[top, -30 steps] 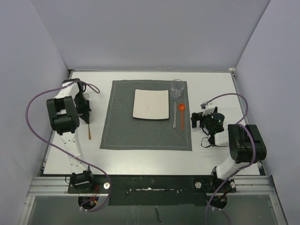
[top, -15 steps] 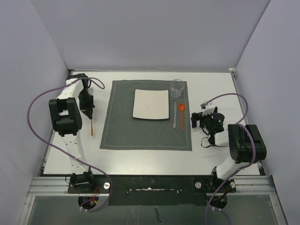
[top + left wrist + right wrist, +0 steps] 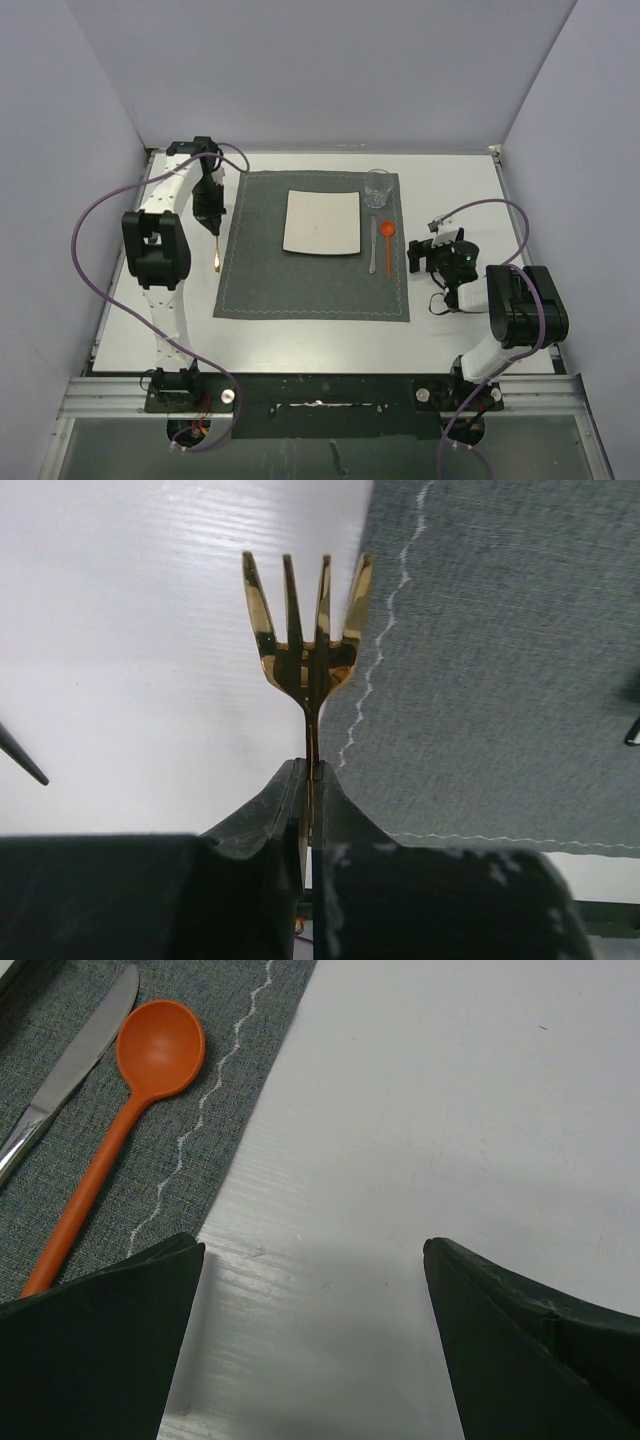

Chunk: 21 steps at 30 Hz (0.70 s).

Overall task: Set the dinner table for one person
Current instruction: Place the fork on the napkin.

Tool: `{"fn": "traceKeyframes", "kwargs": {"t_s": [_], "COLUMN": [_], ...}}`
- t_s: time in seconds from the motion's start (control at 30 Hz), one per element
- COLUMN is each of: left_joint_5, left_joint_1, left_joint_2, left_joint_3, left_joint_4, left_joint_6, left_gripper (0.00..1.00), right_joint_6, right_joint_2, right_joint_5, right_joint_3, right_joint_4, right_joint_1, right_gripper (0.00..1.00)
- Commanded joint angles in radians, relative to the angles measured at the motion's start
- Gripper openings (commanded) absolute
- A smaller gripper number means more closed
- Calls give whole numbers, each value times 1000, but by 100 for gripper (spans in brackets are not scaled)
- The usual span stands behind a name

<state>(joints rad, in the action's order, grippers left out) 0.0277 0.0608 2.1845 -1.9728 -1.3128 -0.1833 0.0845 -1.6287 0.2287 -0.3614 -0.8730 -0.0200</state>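
The overhead view gives the whole layout: the worktop (image 3: 290, 345) spans the enclosure in front of both arms and carries a dark grey placemat (image 3: 310, 290) at its centre. On the placemat are a square white plate (image 3: 322, 222) and a clear glass (image 3: 378, 187) at the far right corner; a knife (image 3: 372, 245) and an orange spoon (image 3: 388, 245) lie side by side to the right of the plate. This view does not resolve my finger states; the wrist views do.

My left fingers (image 3: 308, 780) are pressed together on the handle of a gold fork (image 3: 305, 660); its four tines point away from the camera, over the stitched left edge of the placemat, partly over cloth and partly over bare worktop; I cannot tell whether the tines touch anything.

My right fingers (image 3: 312, 1250) stand spread to their widest and hold nothing; they are over bare worktop just beside the right edge of the placemat, near the spoon bowl and knife blade.
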Motion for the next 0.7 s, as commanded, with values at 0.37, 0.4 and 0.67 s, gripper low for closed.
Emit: {"fn": "traceKeyframes", "kwargs": {"t_s": [0.37,0.4,0.67], "left_joint_5": [-22,-24,-28], "left_joint_1": [157,169,232], "left_joint_2": [109,121,194], "left_joint_3": [-198,-209,-277], "left_joint_4": [-53,-55,-80], "left_joint_6": [-133,-139,-169], "left_gripper": [0,0,0], "right_joint_6": [-3,-3,-3], "right_joint_2": [3,4,3], "right_joint_5": [6,6,6], "right_joint_3": [-25,-25,-25], "right_joint_4": [-50,-50,-50], "right_joint_1": [-5,-5,-5], "right_gripper": [98,98,98]}}
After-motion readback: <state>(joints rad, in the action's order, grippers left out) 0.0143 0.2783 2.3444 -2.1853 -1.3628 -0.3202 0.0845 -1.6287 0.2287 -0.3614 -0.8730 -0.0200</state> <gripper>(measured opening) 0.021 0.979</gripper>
